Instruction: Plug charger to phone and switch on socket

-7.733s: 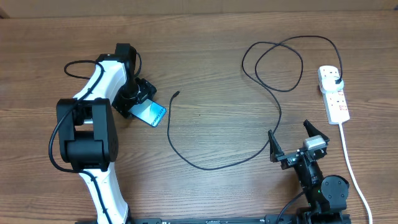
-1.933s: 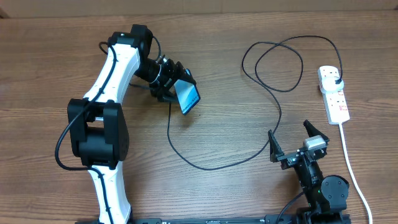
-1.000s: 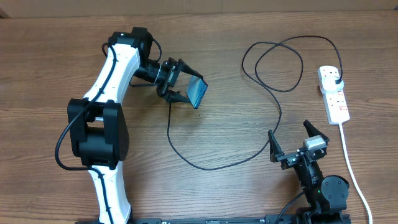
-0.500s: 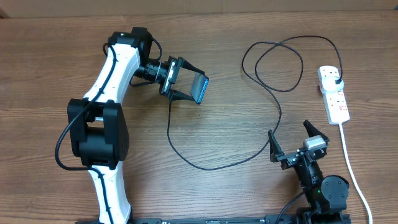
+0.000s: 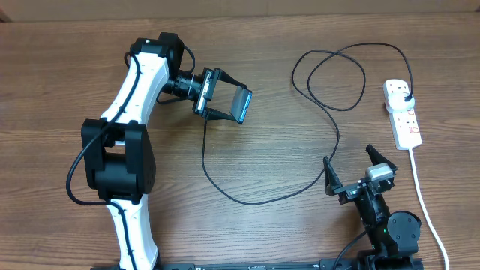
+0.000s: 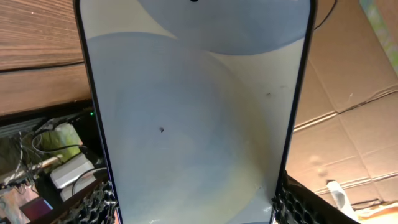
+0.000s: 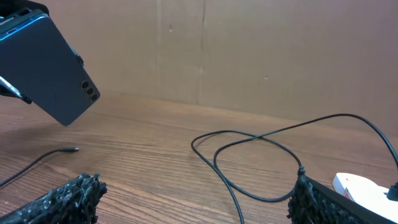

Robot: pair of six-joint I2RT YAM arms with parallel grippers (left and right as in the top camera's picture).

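My left gripper (image 5: 223, 96) is shut on the phone (image 5: 242, 105) and holds it in the air, upright on edge, above the table. In the left wrist view the phone's pale screen (image 6: 193, 112) fills the frame between my fingers. In the right wrist view its grey back with three lenses (image 7: 53, 71) shows at upper left. The thin black charger cable (image 5: 259, 199) lies in loops on the table; its connector tip (image 5: 207, 118) lies just below the phone, also showing in the right wrist view (image 7: 69, 150). Its plug (image 5: 407, 99) sits in the white socket (image 5: 402, 114). My right gripper (image 5: 351, 169) is open and empty.
The socket's thick white cord (image 5: 424, 199) runs down the right side to the table's front edge. A cardboard wall (image 7: 249, 50) stands behind the table. The cable loops (image 5: 330, 75) lie at the back right.
My left gripper has lifted the phone off the table, carried it right and turned it up on edge. In the last half second it barely moved. The right arm has not moved.
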